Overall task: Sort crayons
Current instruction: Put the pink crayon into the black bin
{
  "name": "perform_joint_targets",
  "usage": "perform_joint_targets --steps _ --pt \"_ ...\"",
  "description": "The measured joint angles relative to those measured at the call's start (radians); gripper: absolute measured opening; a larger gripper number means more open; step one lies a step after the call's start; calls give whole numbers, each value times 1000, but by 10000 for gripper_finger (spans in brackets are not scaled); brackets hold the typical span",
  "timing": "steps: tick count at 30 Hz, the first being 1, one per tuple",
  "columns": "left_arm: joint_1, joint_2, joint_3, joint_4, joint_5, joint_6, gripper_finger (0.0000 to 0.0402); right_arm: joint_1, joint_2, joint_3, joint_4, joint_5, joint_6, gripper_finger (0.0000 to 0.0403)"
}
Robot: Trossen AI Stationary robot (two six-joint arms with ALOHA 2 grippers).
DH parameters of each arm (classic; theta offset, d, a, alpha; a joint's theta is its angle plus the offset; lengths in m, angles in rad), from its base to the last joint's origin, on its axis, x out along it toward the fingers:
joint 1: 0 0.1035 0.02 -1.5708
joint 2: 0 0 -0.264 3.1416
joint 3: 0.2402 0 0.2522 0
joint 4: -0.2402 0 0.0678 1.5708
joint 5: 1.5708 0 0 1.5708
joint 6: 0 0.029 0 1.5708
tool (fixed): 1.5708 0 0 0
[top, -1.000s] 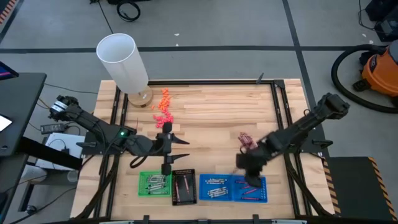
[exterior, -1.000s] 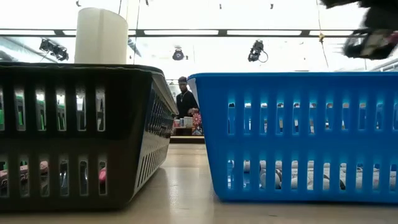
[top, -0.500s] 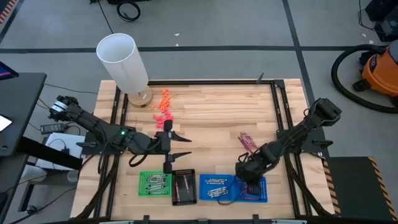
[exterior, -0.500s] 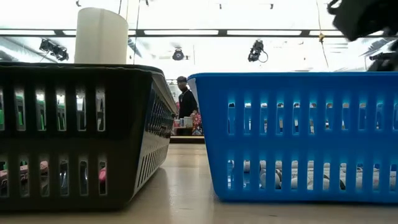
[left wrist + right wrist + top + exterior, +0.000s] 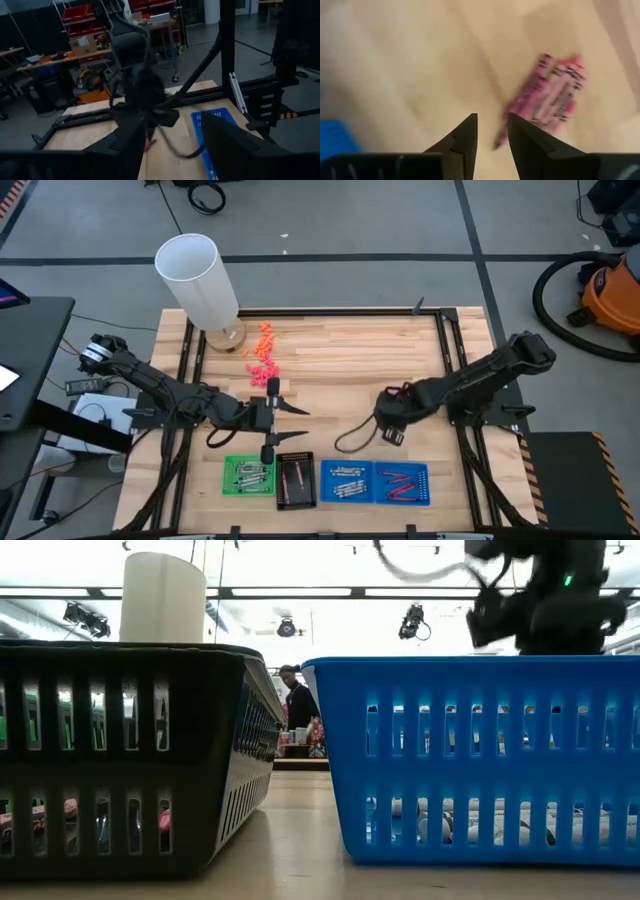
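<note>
A small pile of magenta crayons lies flat on the wooden table, just ahead of my right gripper, which is a little open, empty and points down at the table; in the high view it stands right of centre. Grey crayons and red crayons lie in the blue tray. More lie in the green tray and the black tray. My left gripper is open and empty, held above the table left of centre, fingers pointing toward the table's right edge.
A tall white cylinder stands at the far left. Orange and pink lumps lie near it. The trays line the near edge; in the low view the black tray and the blue tray fill the foreground. A person stands far behind the table.
My right gripper first went toward the near edge, down over the right part of the blue tray, then back toward the far edge and a little left, to just beside the magenta pile. My left gripper has stayed about where it was.
</note>
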Motion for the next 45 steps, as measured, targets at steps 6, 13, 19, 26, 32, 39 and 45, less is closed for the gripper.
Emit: perform_joint_targets --steps 6,13,19,26,32,39,45 --pt "-1 0 0 -16 -10 -26 199 -118 0 -93 -25 -33 -23 114" --pt "-1 0 0 -33 -16 -50 199 -150 0 -130 -97 -111 -13 128" --pt "-6 0 -1 -8 -17 -117 199 -152 0 -198 -78 -163 64 154" --pt "-45 -4 -1 44 -15 -105 199 -131 1 -242 30 -188 80 160" --pt "-45 -5 -1 47 -62 -73 199 -131 -3 -266 40 -186 111 149" --pt "-88 -13 -1 119 -70 67 199 -131 -4 -281 59 -182 114 109" --pt "-97 -43 -1 -6 -179 143 199 -130 -6 -281 61 -177 90 69"
